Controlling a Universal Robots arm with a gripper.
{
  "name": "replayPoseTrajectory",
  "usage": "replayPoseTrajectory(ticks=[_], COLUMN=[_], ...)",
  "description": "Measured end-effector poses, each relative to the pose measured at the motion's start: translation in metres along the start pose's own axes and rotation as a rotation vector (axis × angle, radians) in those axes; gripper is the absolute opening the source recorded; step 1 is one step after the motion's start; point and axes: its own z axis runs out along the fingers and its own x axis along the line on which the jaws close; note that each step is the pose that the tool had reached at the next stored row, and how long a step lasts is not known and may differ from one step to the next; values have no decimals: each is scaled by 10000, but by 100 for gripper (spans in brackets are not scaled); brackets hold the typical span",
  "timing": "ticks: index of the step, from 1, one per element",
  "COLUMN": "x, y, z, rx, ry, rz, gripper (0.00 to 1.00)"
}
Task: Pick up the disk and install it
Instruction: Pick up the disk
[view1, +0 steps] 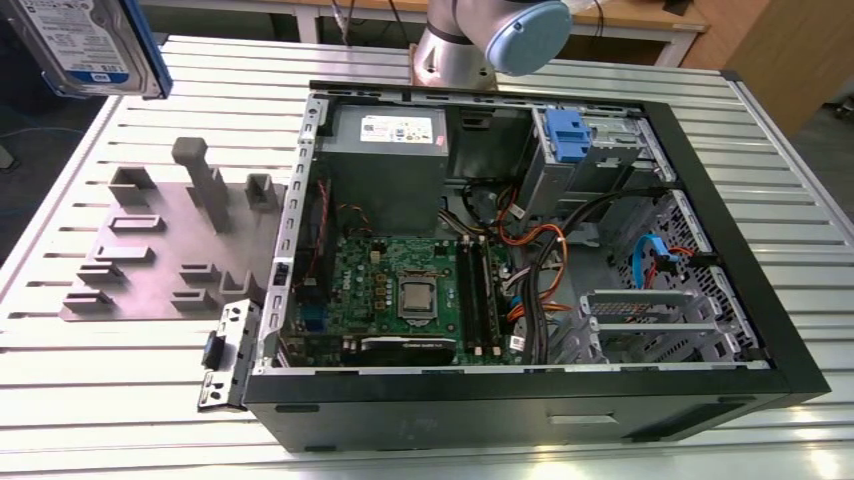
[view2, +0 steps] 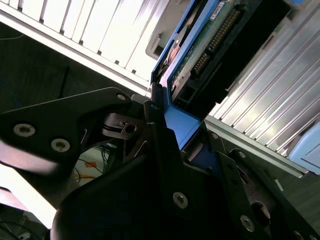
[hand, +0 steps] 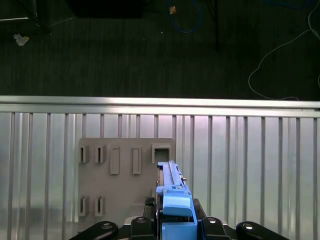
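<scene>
The claw (hand: 175, 222) is clamped on the disk (hand: 172, 187). Its jaws are drawn in only as far as the drive's edge allows and press the bright blue plastic carrier frame from both sides. In the second wrist view the matte black fingers (view2: 159, 135), fitted with round screw heads, bear against the smooth blue frame. Beyond them the disk's green circuit board and a row of connector pins run away from the claw.

In the exterior view the disk (view1: 83, 40) hangs in the air with its white-and-blue label facing out and the blue rail along one edge.

Straight beneath the claw lies a flat grey fixture plate (hand: 127, 185) with rectangular slots and raised blocks, resting on a ribbed aluminium table (hand: 250, 165). Past the table edge is a dark floor (hand: 125, 50) with loose cables.

Well apart from the claw, toward the exterior view's right, an open black computer case (view1: 767, 330) lies on its side. Inside it are a green motherboard (view1: 400, 285), a grey boxy power supply (view1: 387, 135), bundled orange and black wires, and a lone blue bracket (view1: 567, 135) in the metal drive bay. The arm's silver base (view1: 454, 50) stands behind the case.
</scene>
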Motion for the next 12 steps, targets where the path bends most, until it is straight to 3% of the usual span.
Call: replayPoseTrajectory(ticks=[12], x=[-2], y=[1], z=[-146], rx=[0], ry=[0], rz=[0], gripper=[36])
